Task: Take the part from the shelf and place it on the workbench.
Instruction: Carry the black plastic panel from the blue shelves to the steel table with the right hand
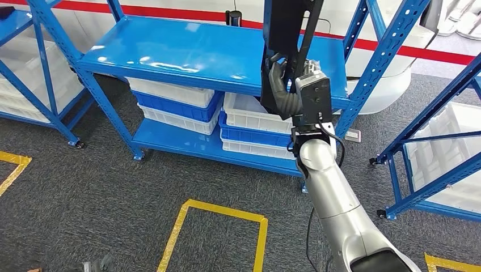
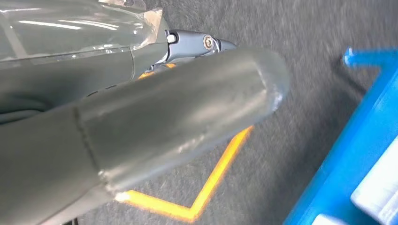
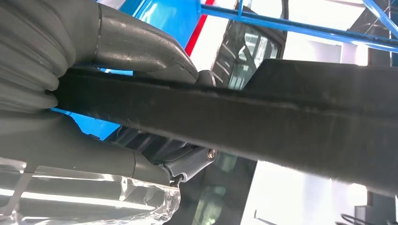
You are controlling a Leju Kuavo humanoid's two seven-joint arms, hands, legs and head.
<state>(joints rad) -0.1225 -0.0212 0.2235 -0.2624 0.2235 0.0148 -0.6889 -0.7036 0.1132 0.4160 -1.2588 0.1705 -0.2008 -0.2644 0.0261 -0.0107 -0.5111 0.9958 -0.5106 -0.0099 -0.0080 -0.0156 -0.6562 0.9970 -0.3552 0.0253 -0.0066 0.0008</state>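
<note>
Here the right hand [image 1: 286,85] clenches the dark flat part [image 1: 286,28], raised upright at the front edge of the blue shelf [image 1: 187,54]. The lifting step seems underway; next it needs carrying clear to the workbench. The left hand's [image 2: 141,126] finger state cannot be told.

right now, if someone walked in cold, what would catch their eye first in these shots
First, the right hand raised in front of the blue shelf, gripping a long black part that stands nearly upright. The right wrist view shows that part running between the thumb and the fingers. Below, white and blue bins are stacked on the lower shelf, and yellow tape marks a box on the grey carpet.
</note>
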